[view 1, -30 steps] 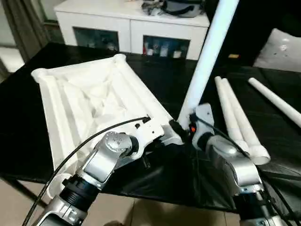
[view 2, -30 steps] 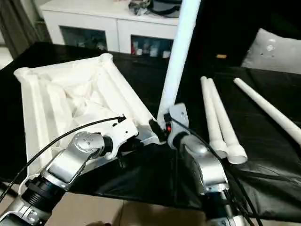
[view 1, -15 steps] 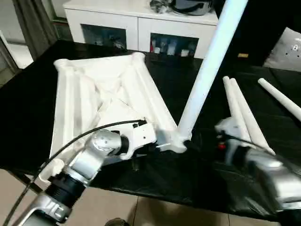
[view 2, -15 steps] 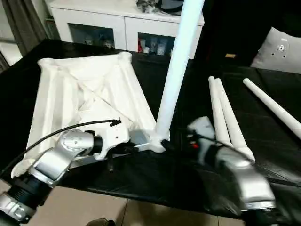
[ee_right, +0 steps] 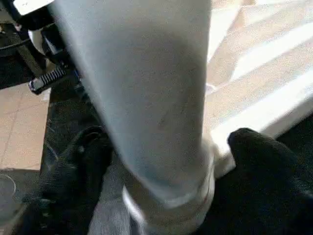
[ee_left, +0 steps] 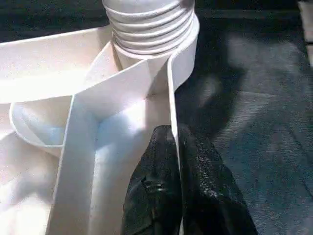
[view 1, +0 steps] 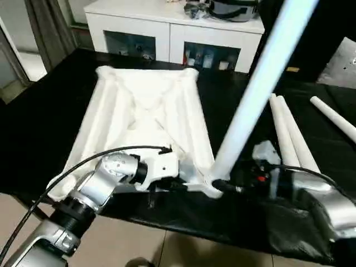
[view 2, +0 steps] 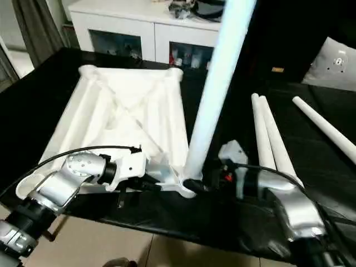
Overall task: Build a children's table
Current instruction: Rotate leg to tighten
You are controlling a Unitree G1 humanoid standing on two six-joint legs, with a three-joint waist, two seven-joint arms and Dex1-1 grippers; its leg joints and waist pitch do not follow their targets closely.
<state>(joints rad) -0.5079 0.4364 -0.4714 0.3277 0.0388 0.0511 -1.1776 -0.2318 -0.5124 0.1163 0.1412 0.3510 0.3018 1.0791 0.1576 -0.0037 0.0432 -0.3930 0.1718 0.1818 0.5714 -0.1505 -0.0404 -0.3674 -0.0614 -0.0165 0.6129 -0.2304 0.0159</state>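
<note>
My left gripper (view 1: 186, 182) sat at the near corner of the upturned table top (view 1: 146, 111), its two black fingers pressed together on the thin white rim there, as I read it from the head cameras. The top lay ribbed side up on the black-covered table (view 1: 50, 105), and one leg (view 1: 261, 83) stood in that near corner socket, leaning up and away toward the right. My right gripper (view 2: 196, 183) reached in from the right to the foot of that leg, jaws spread wide to either side of it. Two more legs (view 2: 267, 139) lay side by side on the black cover to the right, and a fourth (view 2: 325, 130) lay apart, farther right. A white cabinet with glass doors (view 1: 172, 39) stood behind the table. In the left wrist camera, I saw the fingers (ee_left: 156, 196) clamped on the upright rim wall, one on each face, just short of the socket, where the leg's ridged end (ee_left: 149, 24) was seated. In the right wrist camera, the leg (ee_right: 142, 83) ran up between my two spread fingers (ee_right: 259, 166); whether they touched it I could not tell.
</note>
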